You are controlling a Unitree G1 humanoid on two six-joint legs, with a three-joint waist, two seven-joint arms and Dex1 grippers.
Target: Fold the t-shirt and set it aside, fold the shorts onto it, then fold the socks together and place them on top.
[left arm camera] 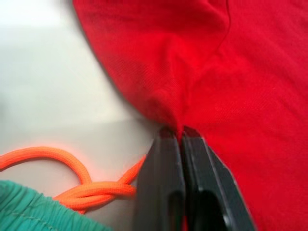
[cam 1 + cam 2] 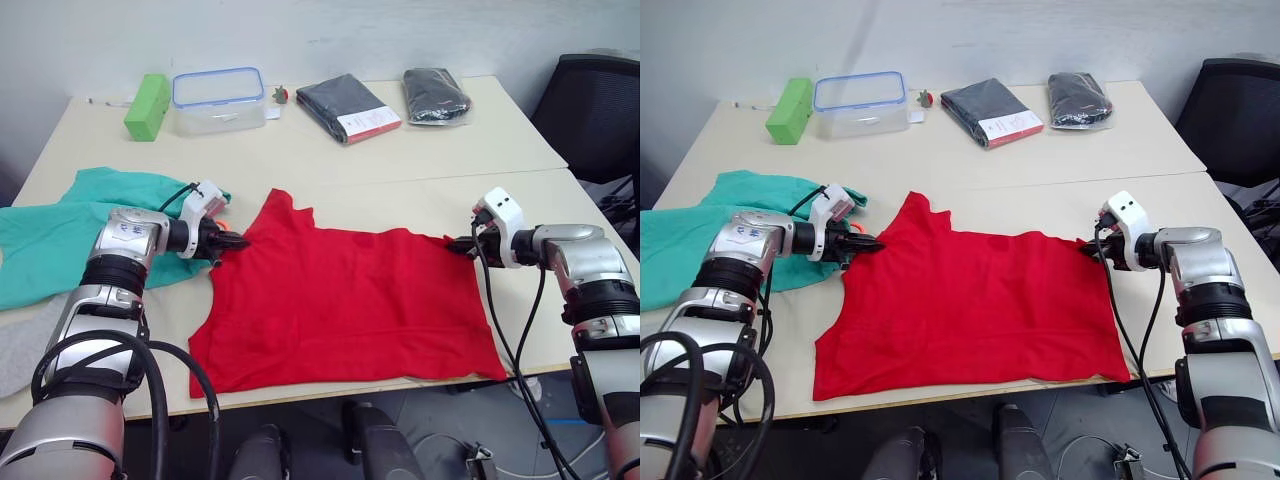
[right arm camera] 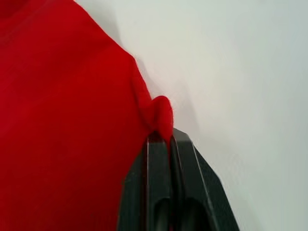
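Beige table (image 2: 420,150): shirt (image 2: 340,300) spread flat between both pincers. Left pincer (image 2: 240,241) clamped on one edge, right pincer (image 2: 458,243) clamped on the opposite edge. Shorts (image 2: 60,235) behind left pincer, unfolded. First fold not made; shorts, socks pending.

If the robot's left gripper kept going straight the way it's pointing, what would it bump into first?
Nothing new: the left gripper is already shut on the edge of the red t-shirt. It points across the table toward the right gripper, so it would likely just push further into the t-shirt's cloth.
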